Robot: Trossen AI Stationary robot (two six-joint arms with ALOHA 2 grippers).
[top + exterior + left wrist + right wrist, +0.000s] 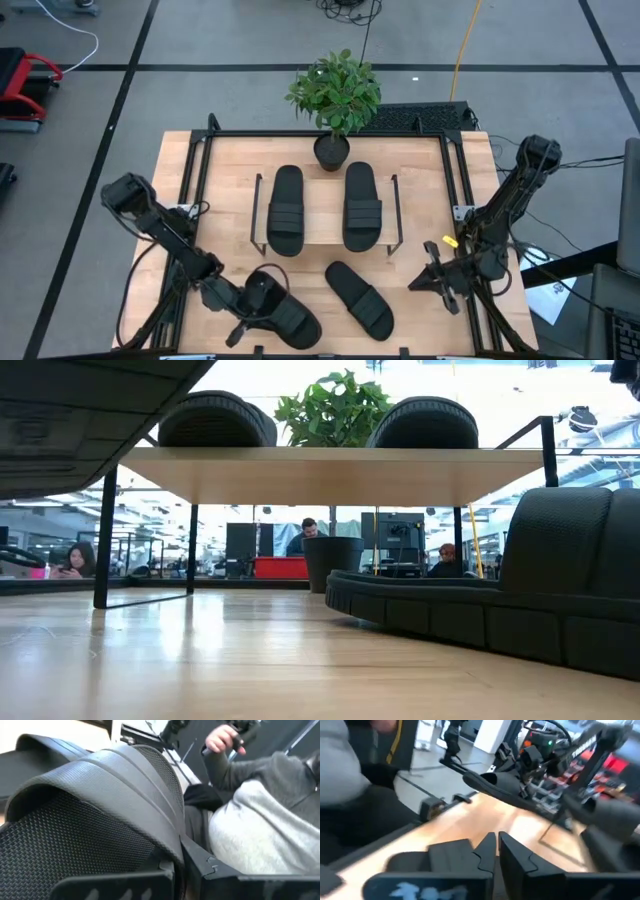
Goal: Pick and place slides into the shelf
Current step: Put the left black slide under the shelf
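Two black slides (285, 210) (362, 207) lie on the top board of the shelf (325, 243) in the middle of the table. Another slide (358, 298) lies flat on the table in front of the shelf, and it fills the right of the low view (480, 605). A further slide (288, 316) sits near the table's front left, with my left gripper (258, 300) shut on it. My right gripper (424, 281) hangs shut near the table's right edge and touches nothing. My left gripper pinches the edge of the slide's ribbed strap (176, 845) between its two fingers, close to where the strap meets the sole. The fingers come nearly level from the table's left. The slide (495, 782) is tilted and raised above the tabletop.
A potted plant (335, 100) stands at the table's far edge behind the shelf. Black frame rails (460, 170) run along the table's sides. A person in grey (260, 820) sits close to the near edge. Bare wood (215, 200) lies to the left and right of the shelf.
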